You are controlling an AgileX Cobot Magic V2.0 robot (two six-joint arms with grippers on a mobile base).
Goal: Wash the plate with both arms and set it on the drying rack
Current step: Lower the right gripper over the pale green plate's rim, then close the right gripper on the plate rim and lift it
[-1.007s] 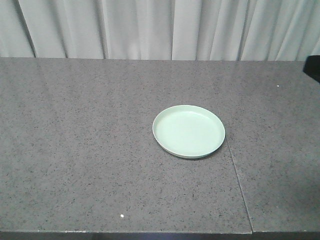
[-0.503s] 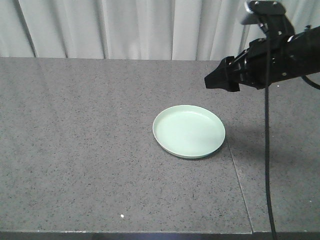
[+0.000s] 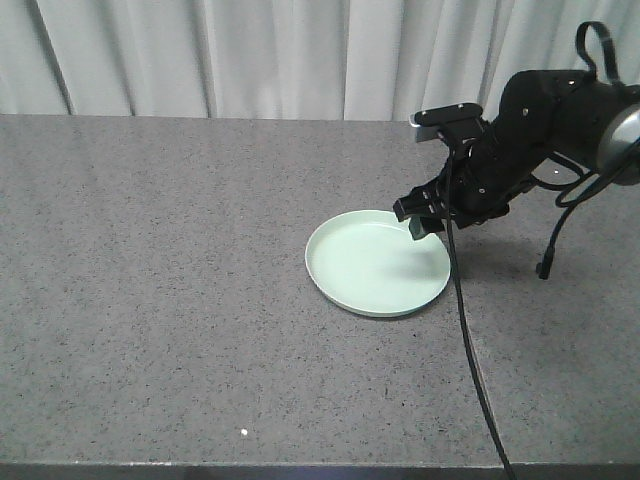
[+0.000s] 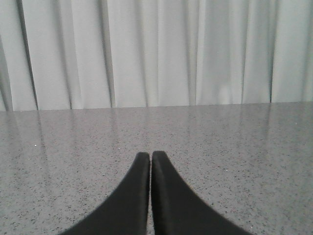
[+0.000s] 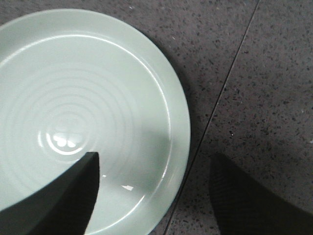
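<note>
The right gripper [image 5: 154, 159] stood wide open and held nothing. One black finger [image 5: 63, 205] hung over the plate [image 5: 88, 98] and the other, finely textured, over the counter [image 5: 279, 73], with the plate's low rim between them; contact could not be told. The left gripper [image 4: 150, 155] was closed tight, its smooth curved fingers pressed together on nothing. The round pale green plate, with faint rings in its glossy well, lay flat on the speckled grey stone beside a thin seam [image 5: 227, 73]. A pleated white curtain [image 4: 156, 49] hung behind.
</note>
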